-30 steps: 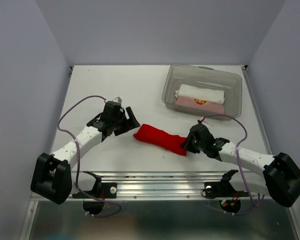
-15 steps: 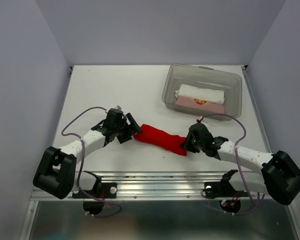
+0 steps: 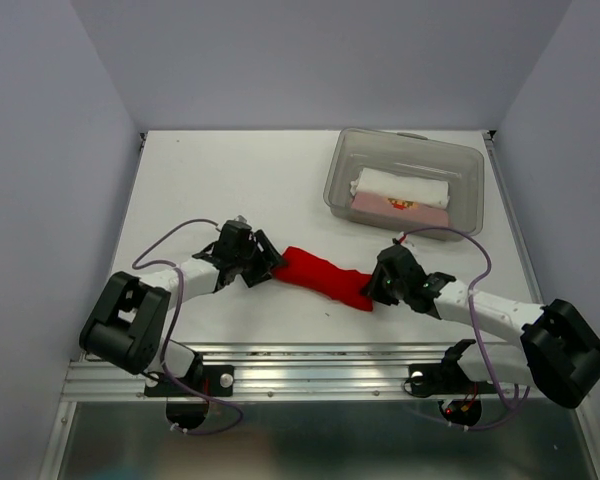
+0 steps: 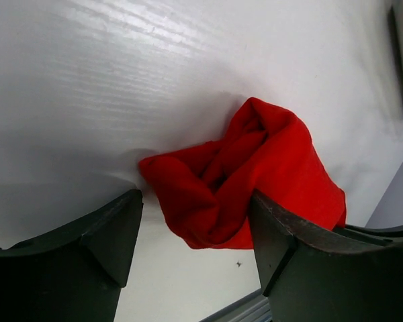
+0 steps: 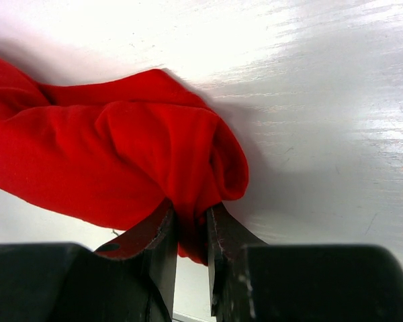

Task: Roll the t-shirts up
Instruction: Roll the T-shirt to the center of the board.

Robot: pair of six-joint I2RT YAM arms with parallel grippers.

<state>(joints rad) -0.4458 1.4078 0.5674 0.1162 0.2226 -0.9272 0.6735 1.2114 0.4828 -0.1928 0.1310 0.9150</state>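
A bright red t-shirt [image 3: 320, 275], rolled into a loose sausage, lies on the white table [image 3: 230, 180] between my two arms. My left gripper [image 3: 265, 262] is at its left end. In the left wrist view the jaws stand open on either side of the bunched red cloth [image 4: 255, 174], and the left gripper [image 4: 195, 208] has not closed on it. My right gripper [image 3: 372, 290] is at the roll's right end. There the right gripper [image 5: 191, 221] is shut on a fold of the red t-shirt [image 5: 121, 161].
A clear plastic bin [image 3: 335, 180] stands at the back right. It holds a white roll [image 3: 400, 183] and a pale pink roll [image 3: 395, 205] with small red print. A metal rail [image 3: 310, 370] runs along the near table edge.
My left arm has come down to the red t-shirt's left end, and its jaws now straddle the cloth. The right gripper has kept its hold.
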